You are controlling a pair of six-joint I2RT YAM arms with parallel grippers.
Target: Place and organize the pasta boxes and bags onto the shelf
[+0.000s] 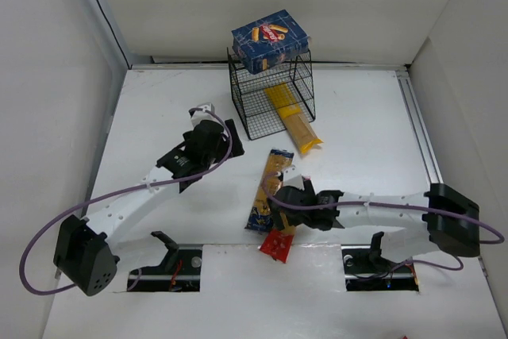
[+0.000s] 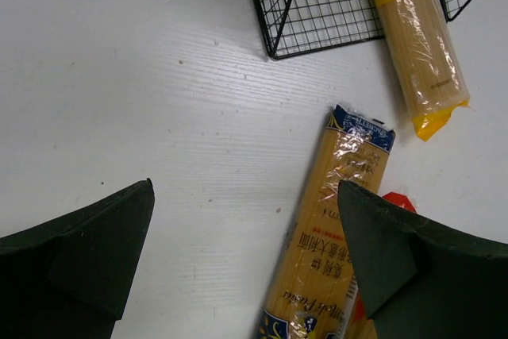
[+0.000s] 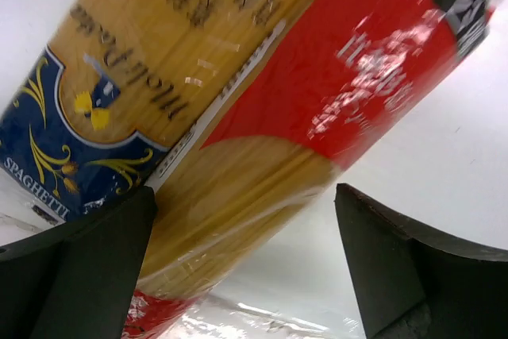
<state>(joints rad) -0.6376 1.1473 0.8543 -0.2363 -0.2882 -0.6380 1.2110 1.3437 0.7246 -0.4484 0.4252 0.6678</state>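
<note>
The dark blue pasta box (image 1: 271,40) lies tilted on top of the black wire shelf (image 1: 270,97). The yellow packet (image 1: 295,121) lies half inside the shelf's bottom tier, its end sticking out front; it also shows in the left wrist view (image 2: 417,37). The orange-tan packet (image 1: 270,188) lies on the table, and the red packet (image 1: 278,245) lies beside it. My right gripper (image 1: 286,200) is open, low over both, its jaws straddling the red packet (image 3: 317,117) next to the orange-tan packet (image 3: 143,53). My left gripper (image 1: 226,144) is open and empty, left of the shelf (image 2: 317,5), above bare table.
White walls enclose the table on the left, back and right. A metal rail (image 1: 421,129) runs along the right side. Two cut-outs with cables (image 1: 171,267) sit by the arm bases at the near edge.
</note>
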